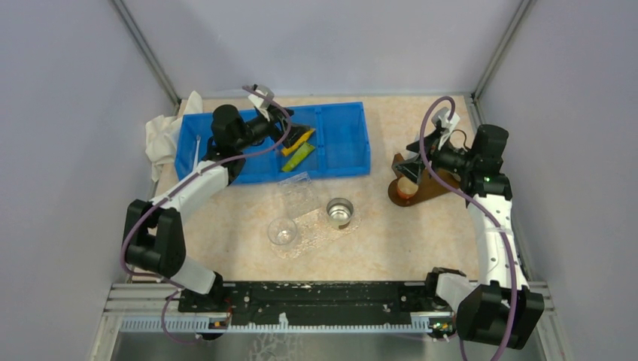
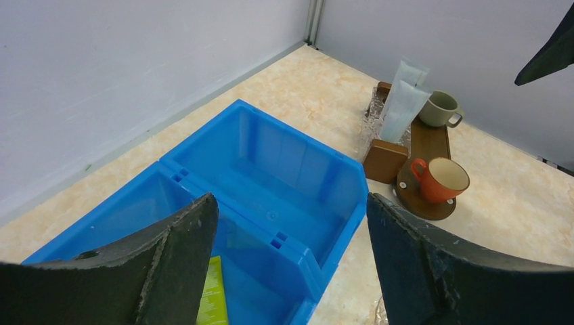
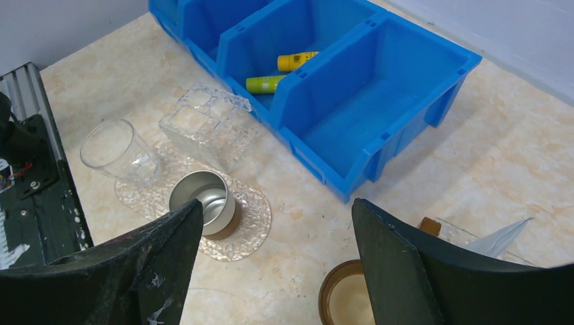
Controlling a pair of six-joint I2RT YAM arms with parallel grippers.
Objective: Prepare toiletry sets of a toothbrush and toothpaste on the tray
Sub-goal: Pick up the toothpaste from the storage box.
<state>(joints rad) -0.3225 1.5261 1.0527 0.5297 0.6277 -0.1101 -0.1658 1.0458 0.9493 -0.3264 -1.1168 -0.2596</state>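
Overhead, the blue bin [image 1: 342, 143] lies at the far left of the table, divided into three compartments. Its middle compartment holds the yellow toothpaste tube [image 3: 298, 61] and, just nearer, the green toothpaste tube [image 3: 265, 83], lying apart. A toothbrush [image 1: 197, 149], seen as a thin white stick, lies in the left compartment. The left gripper [image 2: 291, 203] hangs over the middle compartment, its fingers spread wide with nothing between them. The right gripper [image 3: 276, 206] hangs over the brown tray [image 2: 430, 139] at the right, likewise spread wide and empty. On that tray stand an orange mug [image 2: 440, 179], a grey-green mug [image 2: 440, 108], a brown block [image 2: 384, 160] and two white tubes [image 2: 405, 101], upright with crimped ends up. Nearer than the bin, a clear patterned mat [image 3: 254, 223] carries a clear cup [image 3: 118, 152] and a metal cup [image 3: 203, 200]; a clear divided box [image 3: 210, 122] stands just beside it. A white cloth [image 1: 162, 135] lies left of the bin.
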